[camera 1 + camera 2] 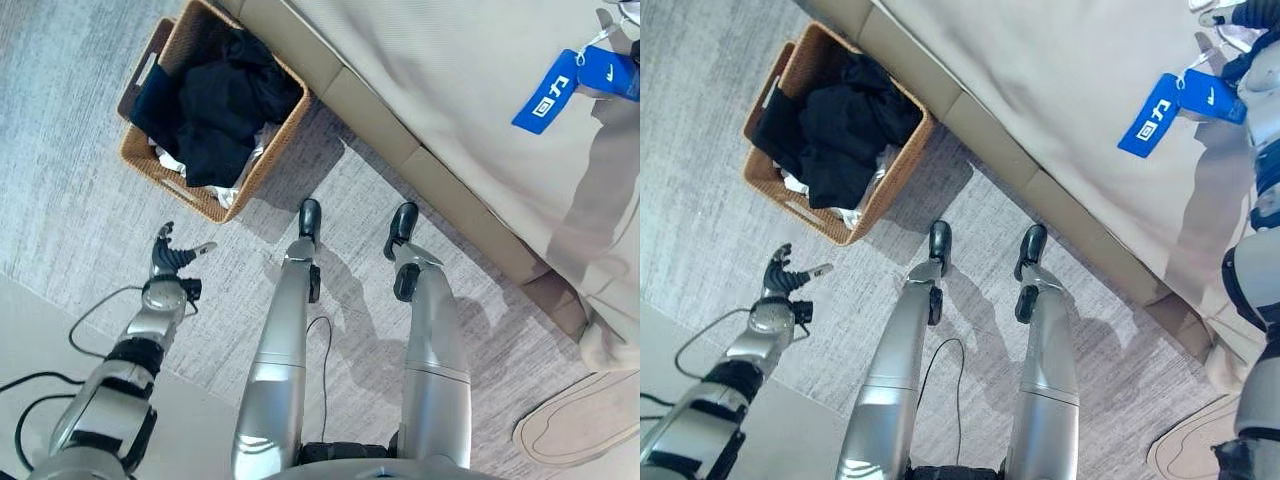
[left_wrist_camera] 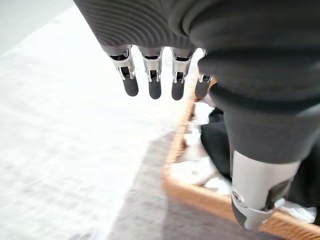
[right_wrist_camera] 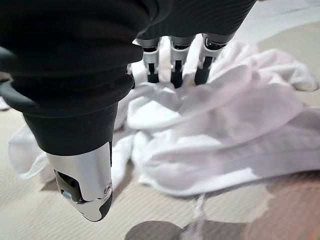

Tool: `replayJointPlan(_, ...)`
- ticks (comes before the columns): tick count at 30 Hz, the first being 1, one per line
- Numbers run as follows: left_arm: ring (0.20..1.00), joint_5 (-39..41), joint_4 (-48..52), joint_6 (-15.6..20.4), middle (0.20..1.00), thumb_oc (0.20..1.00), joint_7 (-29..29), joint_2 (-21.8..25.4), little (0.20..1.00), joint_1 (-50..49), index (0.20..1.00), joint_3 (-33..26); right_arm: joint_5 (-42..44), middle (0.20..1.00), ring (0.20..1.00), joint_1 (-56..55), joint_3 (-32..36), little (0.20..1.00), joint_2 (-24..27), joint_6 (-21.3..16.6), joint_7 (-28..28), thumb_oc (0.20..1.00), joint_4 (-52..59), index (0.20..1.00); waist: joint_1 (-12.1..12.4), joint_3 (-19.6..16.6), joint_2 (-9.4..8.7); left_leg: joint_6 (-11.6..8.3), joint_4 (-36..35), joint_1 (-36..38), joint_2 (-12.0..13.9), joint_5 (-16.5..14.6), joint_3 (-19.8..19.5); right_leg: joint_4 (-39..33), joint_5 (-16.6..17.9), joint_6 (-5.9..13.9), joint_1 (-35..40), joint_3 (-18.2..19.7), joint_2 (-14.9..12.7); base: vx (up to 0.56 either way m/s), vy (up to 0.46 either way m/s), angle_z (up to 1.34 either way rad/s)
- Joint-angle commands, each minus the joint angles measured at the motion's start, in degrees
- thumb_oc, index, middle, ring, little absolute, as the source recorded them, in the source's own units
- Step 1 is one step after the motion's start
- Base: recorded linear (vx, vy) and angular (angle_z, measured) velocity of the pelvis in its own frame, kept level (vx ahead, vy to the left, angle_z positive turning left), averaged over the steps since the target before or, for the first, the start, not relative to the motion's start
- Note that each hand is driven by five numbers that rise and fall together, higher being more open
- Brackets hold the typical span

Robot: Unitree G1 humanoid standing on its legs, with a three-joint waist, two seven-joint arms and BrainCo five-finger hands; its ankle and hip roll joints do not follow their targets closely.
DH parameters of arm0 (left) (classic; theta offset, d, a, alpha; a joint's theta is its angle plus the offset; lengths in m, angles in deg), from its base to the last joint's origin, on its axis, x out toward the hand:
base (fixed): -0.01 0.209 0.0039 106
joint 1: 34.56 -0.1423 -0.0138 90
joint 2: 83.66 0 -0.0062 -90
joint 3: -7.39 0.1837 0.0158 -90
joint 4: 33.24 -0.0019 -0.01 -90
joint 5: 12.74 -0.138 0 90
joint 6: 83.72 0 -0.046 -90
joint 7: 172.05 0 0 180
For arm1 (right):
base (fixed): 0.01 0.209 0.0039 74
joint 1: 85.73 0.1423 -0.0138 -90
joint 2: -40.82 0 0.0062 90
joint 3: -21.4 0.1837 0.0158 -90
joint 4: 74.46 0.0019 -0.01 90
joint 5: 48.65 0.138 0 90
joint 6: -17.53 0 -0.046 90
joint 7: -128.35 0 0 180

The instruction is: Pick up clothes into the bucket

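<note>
Nearest to us, our left hand [image 1: 172, 258] hangs low over the grey carpet [image 1: 80, 200], fingers [image 2: 150, 80] straight and spread, thumb apart, nothing in its grasp. In its wrist view the fingertips point toward the near corner of the basket [image 2: 200, 192], close by but not touching it.

Just beyond that hand stands the woven basket [image 1: 265, 155], set on the carpet beside the base of the sofa [image 1: 380, 120]. Dark clothes [image 1: 215, 105] are heaped inside it, filling most of it, with bits of white cloth [image 1: 225, 195] showing beneath them along the near rim.

Farther off, on the beige sofa seat, our right hand [image 3: 175, 60] is at a crumpled white garment [image 3: 220, 135]. Its fingers [image 3: 172, 70] reach in at a slant, their dark tips touching the folds, and the thumb [image 3: 85, 175] stands apart above the cushion. We see no cloth pinched between them, so the hand is released. The white garment lies spread and bunched on the sofa, well apart from the basket. A blue tag [image 1: 545, 92] lies on the seat near the far end.
</note>
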Motion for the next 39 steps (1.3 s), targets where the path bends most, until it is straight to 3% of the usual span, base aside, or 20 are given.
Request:
replayJointPlan(1,1.000,1.0,3.1,4.4,1.000,1.000,-2.0,-3.7,1.000,-1.8,1.000,-1.6,-1.2,0.200,0.200,0.1,-2.2,0.200,2.4,-1.7,-0.8,0.200,0.7,0.200,0.7,-1.5,2.79,-0.56,1.9,-1.4,0.1,-2.5,-2.6,-0.2,-1.3,4.62,1.3,0.2,-1.9,-0.01,-0.028,0.12)
replayJointPlan(3,1.000,4.3,5.7,6.2,1.000,1.000,-0.9,-6.1,1.000,-2.9,1.000,-1.6,-1.2,0.200,0.200,-0.7,-1.7,0.200,2.2,-2.3,-0.6,0.200,0.8,0.200,1.0,-1.5,2.83,-0.58,1.7,-1.5,-0.2,-2.2,-2.7,0.0,-1.4,4.57,1.1,0.1,-2.0,0.00,-0.014,0.09)
replayJointPlan(8,1.000,5.6,6.2,6.3,1.000,1.000,2.6,-9.4,1.000,-3.0,1.000,3.4,-0.2,0.200,0.200,-1.6,-1.1,0.200,1.5,-3.9,-0.1,0.200,1.6,0.200,0.9,-1.5,2.39,-0.50,1.4,-1.1,-0.5,-1.9,-2.9,0.1,-1.5,4.55,1.3,0.3,-2.0,-0.01,-0.013,0.06)
replayJointPlan(12,1.000,0.6,5.1,5.3,1.000,1.000,4.6,-8.9,1.000,-2.5,1.000,8.8,0.0,0.200,0.200,-1.5,-1.0,0.200,1.2,-4.6,0.6,0.200,2.1,0.200,0.4,-1.5,1.81,-0.64,1.2,0.5,-0.3,-2.0,-2.8,-0.1,-1.6,4.58,2.7,0.4,-2.0,0.00,-0.002,0.01)
replayJointPlan(18,1.000,-4.0,4.8,5.6,1.000,1.000,4.6,-7.9,1.000,-2.4,1.000,11.6,0.6,0.200,0.200,-1.0,0.1,0.200,2.0,-5.9,3.7,0.200,4.8,0.200,-0.4,-1.5,0.88,-0.79,0.8,6.0,0.2,-2.6,-1.9,-1.6,-1.3,4.58,8.0,1.1,-1.3,-0.03,0.012,-0.01)
replayJointPlan(26,1.000,-5.3,4.2,6.8,1.000,1.000,4.1,-6.6,1.000,-3.2,1.000,9.7,0.3,0.200,0.200,1.0,0.8,0.200,4.4,-7.3,7.3,0.200,12.1,0.200,-1.7,-1.5,-0.37,-1.05,-3.9,16.6,1.1,-2.1,-0.6,-7.6,0.2,4.96,18.6,1.4,0.3,-0.05,0.023,-0.13)
replayJointPlan(27,1.000,-5.3,3.9,6.9,1.000,1.000,4.3,-6.4,1.000,-3.6,1.000,8.8,-0.1,0.200,0.200,0.8,1.5,0.200,5.2,-7.4,7.6,0.200,13.8,0.200,-2.2,-1.5,-0.86,-0.87,-6.2,19.2,1.1,0.2,-0.1,-10.9,2.8,4.63,21.8,0.8,0.5,-0.11,0.030,-0.08)
replayJointPlan(28,1.000,-5.3,3.9,6.9,1.000,1.000,4.3,-6.4,1.000,-3.6,1.000,8.8,-0.1,0.200,0.200,0.7,1.5,0.200,5.2,-7.4,7.7,0.200,13.8,0.200,-2.2,-1.5,-0.87,-0.87,-6.2,19.2,1.1,0.2,-0.1,-10.9,2.8,4.63,21.8,0.8,0.5,-0.11,0.043,-0.22)
replayJointPlan(33,1.000,-5.1,4.7,7.2,1.000,1.000,5.7,-6.0,1.000,-6.1,1.000,6.3,-0.6,0.200,0.200,-1.6,4.3,0.200,7.5,-8.1,8.1,0.200,19.9,0.200,-3.1,-1.5,-1.55,-1.17,-9.9,30.1,1.8,0.4,0.9,-16.2,3.9,4.96,32.8,1.0,1.9,0.02,0.008,-0.24)
replayJointPlan(39,1.000,-5.0,10.5,8.0,1.000,1.000,8.1,-4.5,1.000,-9.5,1.000,4.4,-1.7,0.200,0.200,-7.7,8.0,0.200,9.2,-8.9,7.0,0.200,28.3,0.200,-4.1,-5.8,-1.94,-1.12,-15.8,41.0,2.7,0.8,2.3,-22.4,5.5,5.45,42.8,1.7,3.4,0.08,0.014,-0.13)
